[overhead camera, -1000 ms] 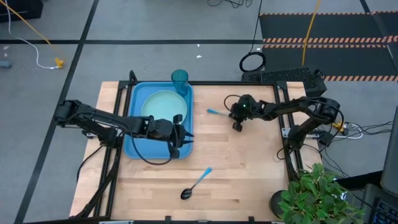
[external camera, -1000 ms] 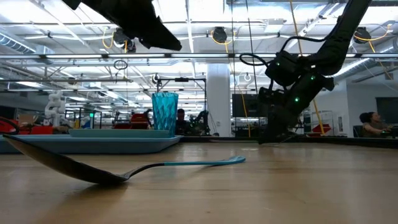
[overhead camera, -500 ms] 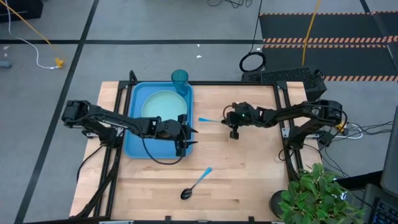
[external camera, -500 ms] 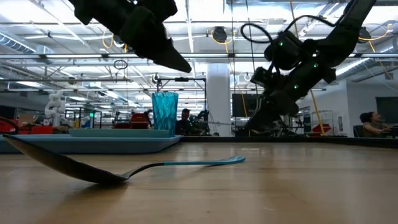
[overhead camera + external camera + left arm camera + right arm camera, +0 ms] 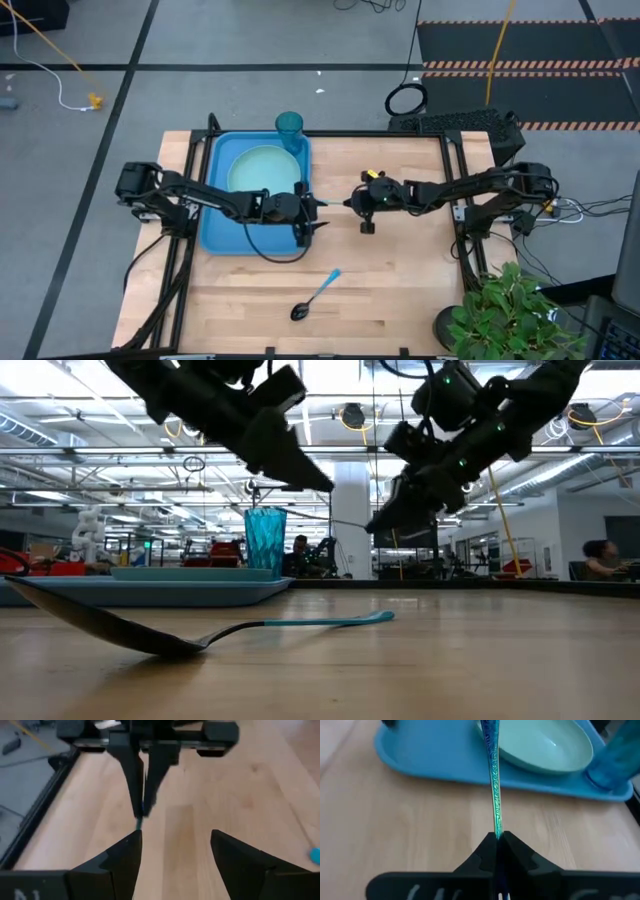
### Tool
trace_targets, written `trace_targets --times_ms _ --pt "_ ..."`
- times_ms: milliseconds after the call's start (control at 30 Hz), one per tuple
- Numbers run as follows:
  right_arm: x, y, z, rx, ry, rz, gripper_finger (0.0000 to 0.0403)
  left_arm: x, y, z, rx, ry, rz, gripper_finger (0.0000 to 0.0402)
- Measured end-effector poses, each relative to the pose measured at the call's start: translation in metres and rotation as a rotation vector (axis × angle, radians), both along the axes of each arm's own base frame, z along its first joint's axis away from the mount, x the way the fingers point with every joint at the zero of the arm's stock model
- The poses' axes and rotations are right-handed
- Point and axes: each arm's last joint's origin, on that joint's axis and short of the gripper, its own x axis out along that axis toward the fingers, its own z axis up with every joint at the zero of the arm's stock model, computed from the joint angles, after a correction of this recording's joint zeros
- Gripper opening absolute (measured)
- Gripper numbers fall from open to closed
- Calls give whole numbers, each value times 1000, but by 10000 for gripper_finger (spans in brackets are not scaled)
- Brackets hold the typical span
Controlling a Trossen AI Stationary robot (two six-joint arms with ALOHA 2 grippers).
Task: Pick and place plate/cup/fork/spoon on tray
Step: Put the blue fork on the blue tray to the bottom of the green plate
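The blue tray lies at the table's left. The mint plate lies on it, and the teal cup stands at its far right corner. The spoon lies on the wood near the front edge, bowl toward me. My right gripper is shut on the fork above the table, just right of the tray. My left gripper is open and faces it. The fork's free end is close by one left fingertip. I cannot tell whether they touch. My right gripper pinches one end of the fork between its two shut fingers; that end is hidden between them. The fingers slant downward, coming from the table's right, along the fork. The fork is lifted clear, about level, and its patterned handle points toward the tray.
The table's frame rails run along the left and right edges. A potted plant stands at the near right corner. Bare wood lies between the tray and the right arm's base, and around the spoon.
My right gripper has lifted the fork off the wood, tipped up to about level, and carried it toward the table's left, toward the tray. My left gripper has moved right from over the tray's near right corner, past the tray's right rim, toward the fork.
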Motion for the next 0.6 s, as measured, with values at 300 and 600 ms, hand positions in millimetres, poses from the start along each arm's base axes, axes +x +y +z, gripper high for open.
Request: trace_targets --times_ms 300,600 --pt "11 13 15 -12 -43 22 4 0 2 -4 11 22 7 239" --pt "15 21 20 -10 -60 49 4 1 2 -3 14 9 11 239"
